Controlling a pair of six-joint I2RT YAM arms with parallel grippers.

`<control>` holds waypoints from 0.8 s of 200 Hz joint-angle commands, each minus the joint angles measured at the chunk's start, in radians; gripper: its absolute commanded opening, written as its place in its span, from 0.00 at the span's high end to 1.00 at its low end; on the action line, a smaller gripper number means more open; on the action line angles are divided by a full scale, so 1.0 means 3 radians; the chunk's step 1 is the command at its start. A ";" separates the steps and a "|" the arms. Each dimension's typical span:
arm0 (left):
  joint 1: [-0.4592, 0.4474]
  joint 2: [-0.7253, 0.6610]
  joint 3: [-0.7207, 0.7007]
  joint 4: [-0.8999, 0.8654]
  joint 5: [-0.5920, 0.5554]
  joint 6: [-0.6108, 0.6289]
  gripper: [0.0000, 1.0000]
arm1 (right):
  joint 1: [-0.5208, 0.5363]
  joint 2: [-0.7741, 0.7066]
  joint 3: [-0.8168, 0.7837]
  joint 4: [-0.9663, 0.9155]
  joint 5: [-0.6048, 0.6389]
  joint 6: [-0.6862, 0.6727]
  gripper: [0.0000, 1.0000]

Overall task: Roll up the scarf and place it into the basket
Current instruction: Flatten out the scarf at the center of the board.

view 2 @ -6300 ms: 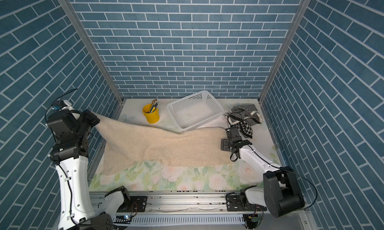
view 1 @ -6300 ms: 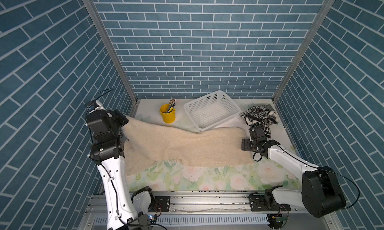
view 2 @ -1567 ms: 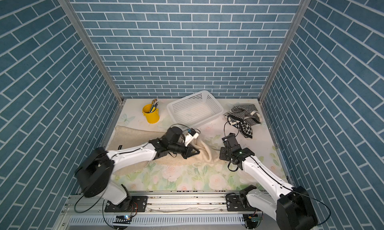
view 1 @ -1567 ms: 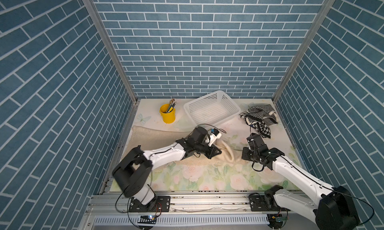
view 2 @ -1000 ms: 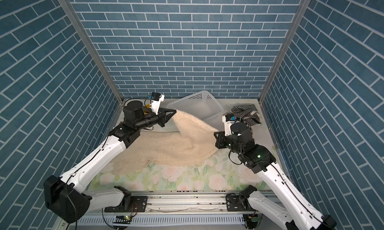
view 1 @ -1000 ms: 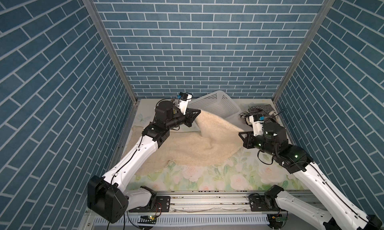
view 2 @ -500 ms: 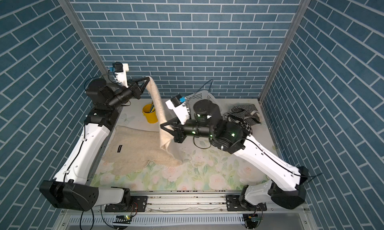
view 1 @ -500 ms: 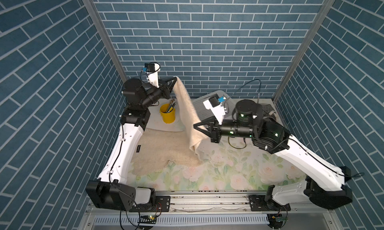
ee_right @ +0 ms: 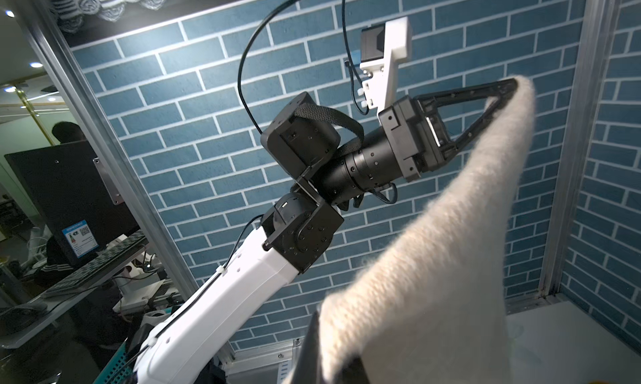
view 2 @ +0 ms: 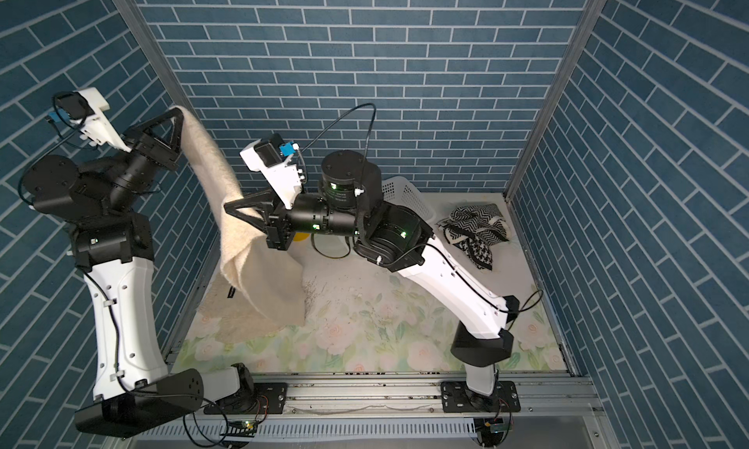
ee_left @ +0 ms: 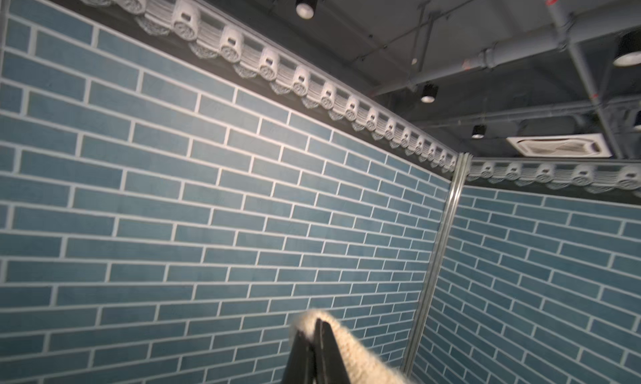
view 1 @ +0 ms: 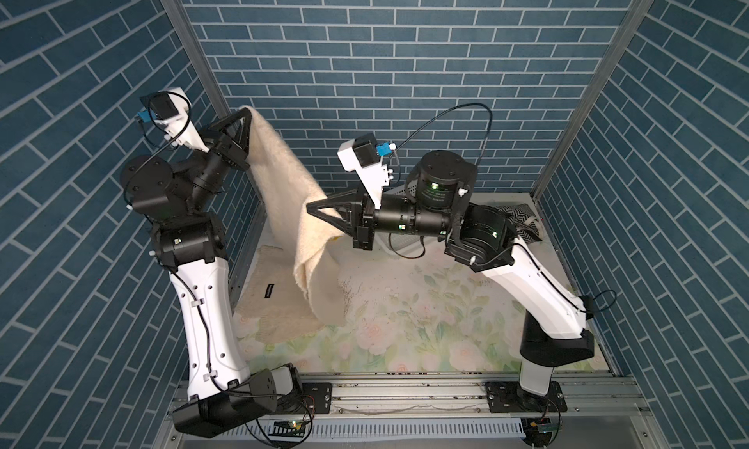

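Note:
The scarf [view 1: 283,191] is a cream fuzzy cloth, hanging in a fold between my two grippers, with its lower end lying on the floral mat [view 1: 405,325]. My left gripper [view 1: 248,111] is high at the back left corner, shut on the scarf's upper edge [ee_left: 360,358]. My right gripper [view 1: 310,206] is lower, mid-table, shut on another edge [ee_right: 433,261]. Both top views show this, and the scarf [view 2: 259,264] droops below the right gripper [view 2: 227,206]. The white perforated basket [view 2: 405,191] stands at the back, mostly hidden behind the right arm.
A black-and-white patterned cloth [view 2: 474,224] lies at the back right. A sliver of the yellow bucket [view 2: 300,236] shows under the right wrist. Blue brick walls close in three sides. A black label [view 1: 268,292] sits on the scarf's lying part.
Over the last second both arms lifted the scarf higher and carried it left. The left gripper rose to the back left corner and the right swung left toward the middle.

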 commanded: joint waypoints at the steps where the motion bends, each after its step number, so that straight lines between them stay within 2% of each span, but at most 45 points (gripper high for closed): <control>1: 0.0025 0.0112 0.0273 0.0791 -0.0171 -0.0589 1.00 | 0.0005 -0.0428 -0.0205 0.0720 0.0155 -0.0284 1.00; 11: 0.0025 0.0240 0.0585 0.0779 -0.0250 -0.0656 1.00 | 0.0006 -0.0389 0.0004 0.0663 0.0215 -0.0333 1.00; 26: 0.0029 0.0399 0.1069 0.0687 -0.0357 -0.0645 1.00 | 0.0002 -0.0323 0.0232 0.0678 0.0087 -0.0389 1.00; 39: 0.0052 0.0411 0.1185 0.0719 -0.0463 -0.0625 1.00 | 0.0005 -0.0274 0.0263 0.0785 -0.0037 -0.0340 1.00; 54: 0.0156 0.0246 0.1015 0.0696 -0.0563 -0.0550 1.00 | 0.0008 -0.0143 0.0302 0.0818 -0.0187 -0.0230 1.00; 76: 0.0438 -0.0158 0.0344 0.0723 -0.0570 -0.0479 1.00 | 0.0016 0.0082 0.0235 0.0878 -0.0429 -0.0002 1.00; 88: 0.0639 -0.0375 -0.0086 0.0778 -0.0564 -0.0468 1.00 | 0.0058 0.0185 0.0147 0.0957 -0.0533 0.0095 1.00; 109: 0.1032 -0.0521 -0.0488 0.0807 -0.0429 -0.0531 1.00 | 0.0155 0.0372 0.0096 0.1081 -0.0645 0.0194 1.00; 130: 0.1407 -0.0453 -0.0581 0.0970 -0.0292 -0.0776 1.00 | 0.0202 0.0565 0.0259 0.1087 -0.0707 0.0249 1.00; 145: 0.1444 -0.0324 -0.0463 0.1043 -0.0213 -0.0883 1.00 | 0.0203 0.0575 0.0308 0.1041 -0.0647 0.0219 1.00; 160: 0.1440 -0.0175 -0.0433 0.1470 -0.0133 -0.1254 1.00 | 0.0202 0.0399 0.0161 0.0952 -0.0425 0.0076 1.00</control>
